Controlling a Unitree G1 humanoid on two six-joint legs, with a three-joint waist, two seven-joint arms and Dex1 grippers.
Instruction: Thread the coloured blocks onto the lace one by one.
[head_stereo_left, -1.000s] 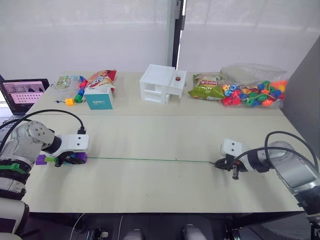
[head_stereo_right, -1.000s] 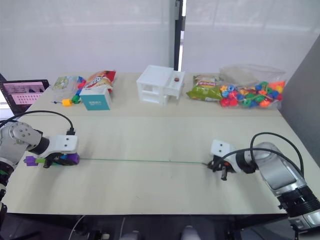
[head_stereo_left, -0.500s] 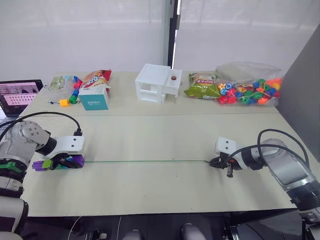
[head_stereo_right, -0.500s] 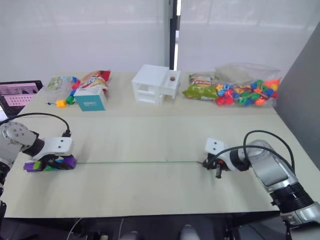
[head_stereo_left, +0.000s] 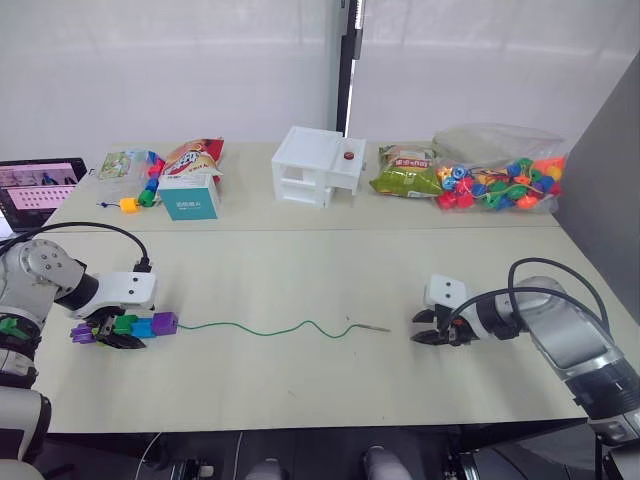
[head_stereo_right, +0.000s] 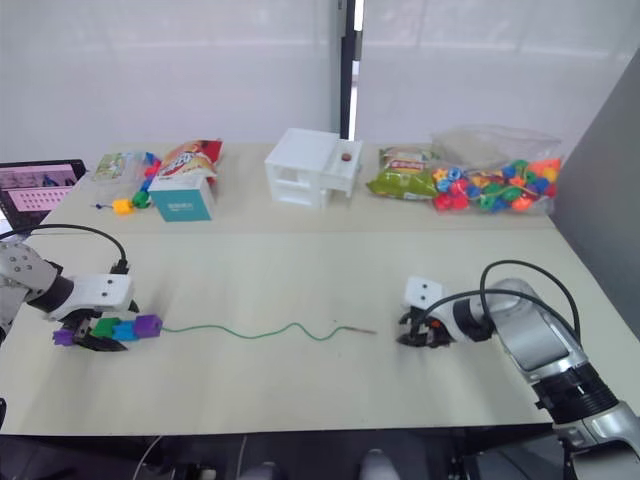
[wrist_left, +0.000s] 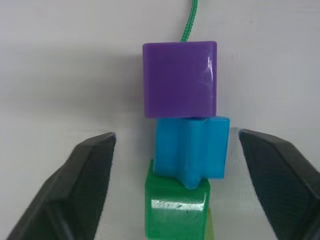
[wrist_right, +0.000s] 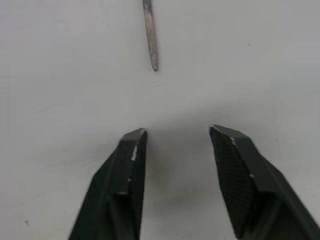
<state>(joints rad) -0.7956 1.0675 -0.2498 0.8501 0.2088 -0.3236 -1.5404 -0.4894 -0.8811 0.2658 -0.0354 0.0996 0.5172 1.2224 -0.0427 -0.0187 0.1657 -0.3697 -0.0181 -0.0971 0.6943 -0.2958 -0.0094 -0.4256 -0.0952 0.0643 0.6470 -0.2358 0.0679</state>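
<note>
Glossy plastic coloured blocks (wrist_left: 182, 145) sit strung on the wavy lace (head_stereo_left: 280, 330), between the left gripper's (wrist_left: 175, 185) parted fingers; right gripper (wrist_right: 177, 145) also apart.

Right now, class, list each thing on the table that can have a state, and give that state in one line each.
Lace: slack, wavy on the table, tip free.
Coloured blocks: threaded in a row at the lace's end.
Left end effector: open, fingers either side of the blocks.
Right end effector: open, holding nothing, just short of the lace tip.
Bag of beads: lying at the back.
</note>
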